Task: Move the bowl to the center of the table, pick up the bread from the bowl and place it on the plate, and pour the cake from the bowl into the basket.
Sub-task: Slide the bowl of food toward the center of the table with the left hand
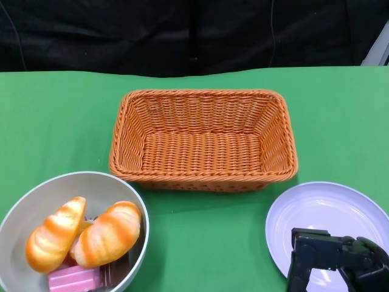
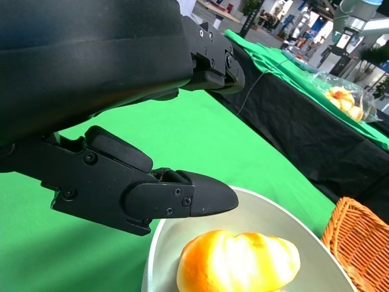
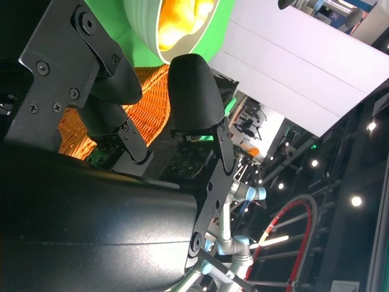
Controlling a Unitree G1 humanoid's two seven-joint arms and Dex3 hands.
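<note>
Grey bowl [image 1: 24, 210] is sitting way off at the robot's near-left corner of the green table [image 1: 55, 121], with two bread rolls [image 1: 109, 234] and a pink slice of cake [image 1: 73, 280] in it, so it's nowhere near center yet. The left hand [image 2: 140, 182] is clearly the nearer one: its wrist view shows the fingers spread and holding nothing, one fingertip hovering right at the bowl's rim. The right hand [image 1: 337, 261] is over on the opposite side, above the near edge of the white plate [image 1: 322, 213], and looks empty too, fingers apart. The wicker basket [image 1: 203, 140] is in the middle, further back. My guess is the left hand takes the bowl and slides it rightward, in front of the basket.
</note>
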